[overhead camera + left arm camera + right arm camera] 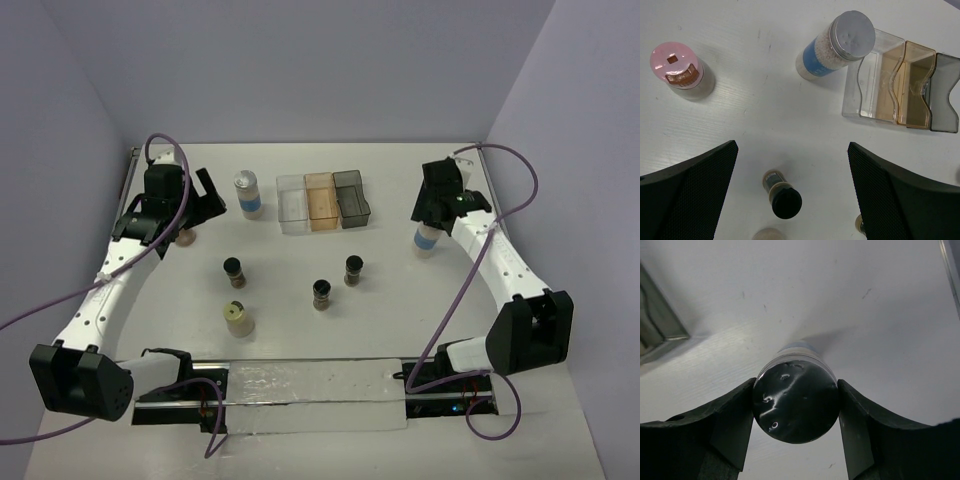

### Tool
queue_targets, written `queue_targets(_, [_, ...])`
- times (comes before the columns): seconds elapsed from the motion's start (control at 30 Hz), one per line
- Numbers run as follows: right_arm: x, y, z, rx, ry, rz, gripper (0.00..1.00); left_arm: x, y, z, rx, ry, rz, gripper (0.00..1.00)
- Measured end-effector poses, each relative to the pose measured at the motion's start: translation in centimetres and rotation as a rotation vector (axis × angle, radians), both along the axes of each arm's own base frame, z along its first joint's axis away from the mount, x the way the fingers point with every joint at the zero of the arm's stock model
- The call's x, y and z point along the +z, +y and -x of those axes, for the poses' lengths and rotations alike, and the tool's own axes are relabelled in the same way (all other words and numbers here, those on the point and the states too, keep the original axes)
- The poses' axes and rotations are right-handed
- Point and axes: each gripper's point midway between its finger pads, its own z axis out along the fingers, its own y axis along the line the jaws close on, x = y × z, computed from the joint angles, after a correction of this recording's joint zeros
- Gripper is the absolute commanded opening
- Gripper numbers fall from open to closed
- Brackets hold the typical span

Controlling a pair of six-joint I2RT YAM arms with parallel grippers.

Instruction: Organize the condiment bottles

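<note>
My right gripper (432,222) is shut on the cap of a clear blue-label bottle (426,241) at the table's right side. In the right wrist view the fingers (735,415) touch both sides of the bottle's cap (795,402). My left gripper (200,210) is open and empty at the far left, above the table. A pink-capped bottle (677,70) stands to its left, and a second blue-label bottle (246,192) stands by the tray. Three dark black-capped jars (234,271) (321,293) (353,270) and a cream-capped bottle (238,318) stand mid-table.
A tray (322,200) with clear, amber and grey compartments sits at the back centre, also in the left wrist view (900,85). A shiny strip (310,395) runs along the near edge between the arm bases. Purple cables loop beside both arms.
</note>
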Motion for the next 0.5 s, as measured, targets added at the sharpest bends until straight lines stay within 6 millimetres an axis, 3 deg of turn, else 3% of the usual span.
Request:
queue_targets(0.13, [5.7, 1.7, -2.5, 0.039, -0.121, -0.008, 0.09, -0.4, 0.0, -0.1, 0.002, 0.011, -0.004, 0.99])
queue_targets(0.3, [12.0, 6.0, -7.2, 0.125, -0.254, -0.021, 0.09, -0.7, 0.1, -0.2, 0.008, 0.028, -0.013, 0.99])
queue_targets(0.4, [13.1, 8.7, -9.6, 0.175, -0.273, -0.015, 0.09, -0.3, 0.3, -0.4, 0.015, 0.021, -0.021, 0.99])
queue_targets(0.5, [12.9, 11.4, -11.9, 0.224, -0.264, -0.008, 0.09, 0.3, 0.5, -0.5, 0.02, 0.009, -0.026, 1.0])
